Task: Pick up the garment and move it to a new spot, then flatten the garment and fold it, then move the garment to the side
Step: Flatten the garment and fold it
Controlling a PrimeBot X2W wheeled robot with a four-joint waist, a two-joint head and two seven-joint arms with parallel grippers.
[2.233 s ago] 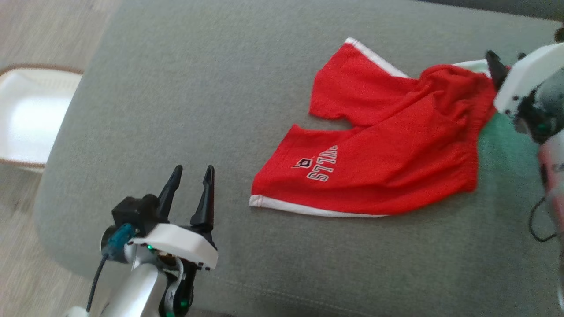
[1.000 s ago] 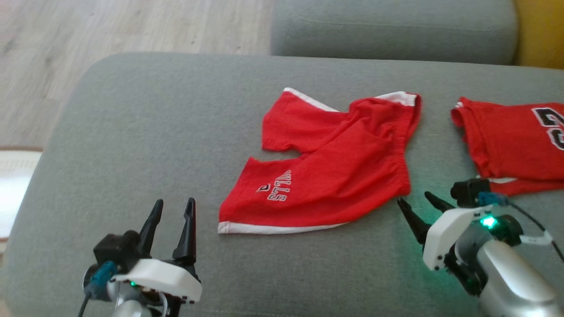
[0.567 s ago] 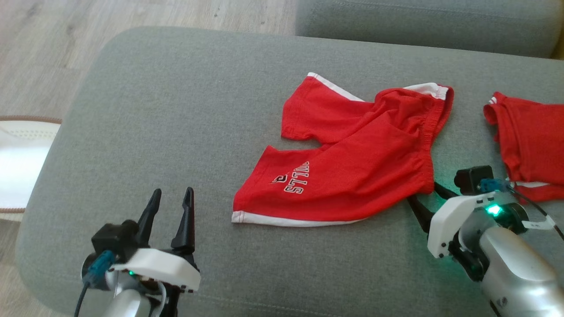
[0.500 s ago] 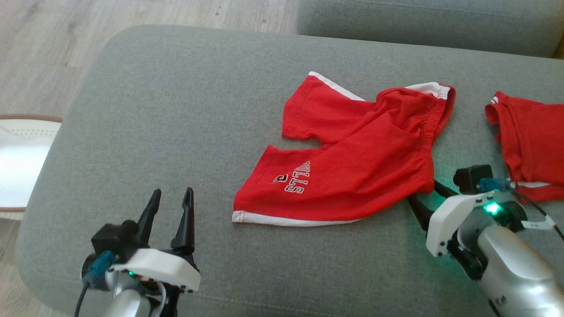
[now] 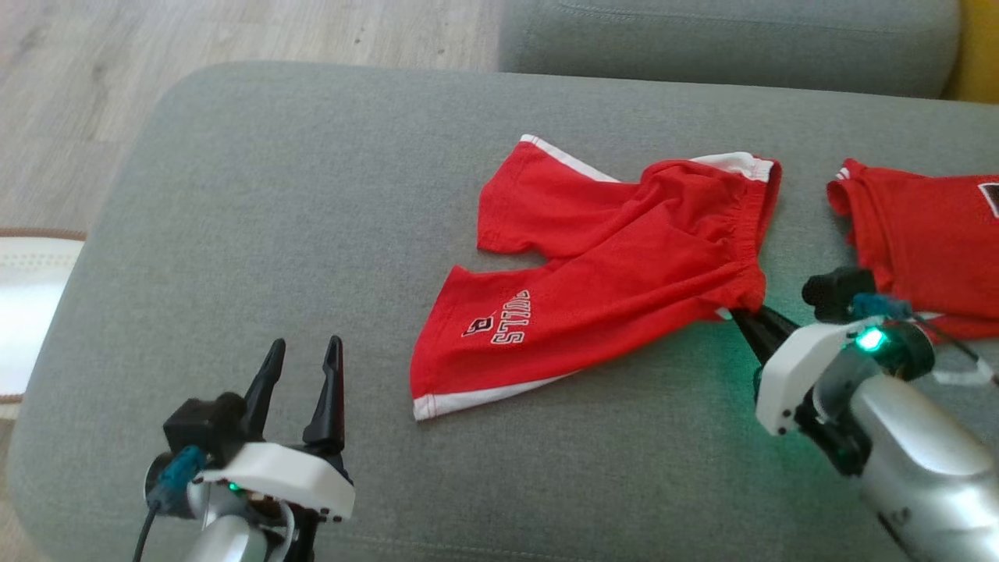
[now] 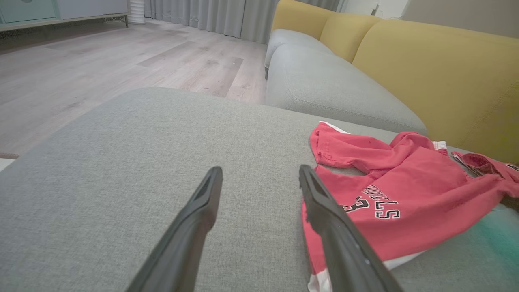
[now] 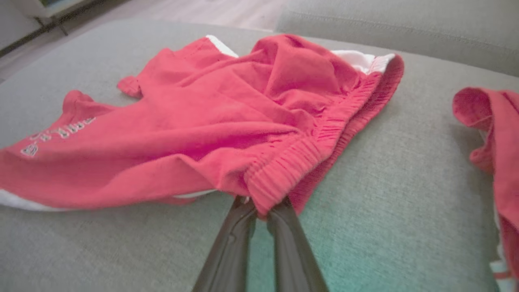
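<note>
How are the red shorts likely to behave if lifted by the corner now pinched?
Probably floppy: the red shorts lie creased and bunched, so they would likely hang and drape from the right hand, shut on the waistband corner. Likely light, being thin cloth. The woven sofa cushion may drag on the trailing cloth rather than let it slide.

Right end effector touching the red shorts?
Touching. The right wrist view shows the right end effector shut on the red shorts, with the elastic waistband corner pinched between its fingers.
</note>
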